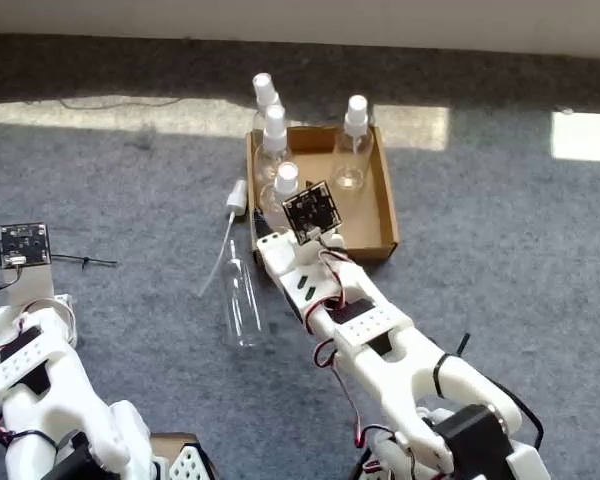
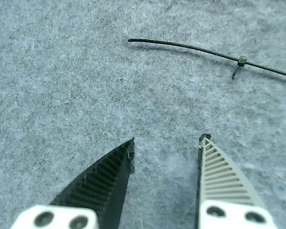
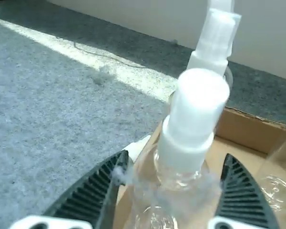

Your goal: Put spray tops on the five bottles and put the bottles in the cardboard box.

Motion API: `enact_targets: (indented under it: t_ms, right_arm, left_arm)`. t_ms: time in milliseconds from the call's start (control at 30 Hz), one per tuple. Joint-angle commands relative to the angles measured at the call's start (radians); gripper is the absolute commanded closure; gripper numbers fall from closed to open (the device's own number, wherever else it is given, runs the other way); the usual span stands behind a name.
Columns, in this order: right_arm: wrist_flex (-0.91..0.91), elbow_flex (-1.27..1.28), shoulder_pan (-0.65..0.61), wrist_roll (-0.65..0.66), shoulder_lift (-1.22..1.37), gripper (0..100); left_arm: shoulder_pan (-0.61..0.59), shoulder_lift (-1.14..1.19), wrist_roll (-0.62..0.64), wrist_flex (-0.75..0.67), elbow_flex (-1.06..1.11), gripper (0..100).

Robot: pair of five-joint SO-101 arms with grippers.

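Note:
The cardboard box (image 1: 385,190) lies at the back of the grey carpet. Three clear bottles with white spray tops stand at it: two at the back left (image 1: 274,128) (image 1: 265,93) and one at the back right (image 1: 355,125). A further capped bottle (image 1: 286,182) (image 3: 193,129) stands at the box's near left, with my right gripper (image 1: 284,212) (image 3: 175,157) open around its shoulders. An uncapped bottle (image 1: 242,297) lies on the carpet left of the box. A loose spray top (image 1: 236,198) with its long tube lies beside it. My left gripper (image 2: 167,140) hangs open over bare carpet at the near left.
A black cable tie (image 1: 85,260) (image 2: 205,51) lies on the carpet just beyond my left gripper. A sunlit strip (image 1: 110,115) crosses the carpet behind the box. Open carpet spreads right of the box and between the arms.

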Motion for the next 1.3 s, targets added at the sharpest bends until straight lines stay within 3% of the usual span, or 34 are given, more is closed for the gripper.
enact_targets:
  t_ms: [0, 167, 533, 700, 933, 1267]
  right_arm:
    - [0.053, -0.059, 0.008, -0.008, -0.094, 73.8]
    - [0.209, -0.108, 0.013, -0.006, -0.243, 73.8]
    - [0.886, -0.489, 0.007, -0.006, -0.595, 73.8]
    - [1.107, -0.509, -0.157, -0.028, -0.610, 73.8]
    - [1.173, -0.440, -0.384, -0.143, -0.418, 73.8]
    - [1.168, -0.444, -0.395, -0.226, -0.025, 73.8]
  left_arm:
    - [0.016, -0.005, -0.003, -0.014, -0.005, 79]
    - [0.016, -0.005, -0.003, -0.014, -0.005, 79]
    - [0.018, -0.005, -0.003, 0.000, 0.012, 79]
    - [0.015, -0.005, -0.006, 0.000, 0.031, 79]
    - [0.015, -0.008, -0.008, -0.003, 0.073, 79]
    - [-0.153, -0.004, -0.074, -0.003, -0.015, 79]
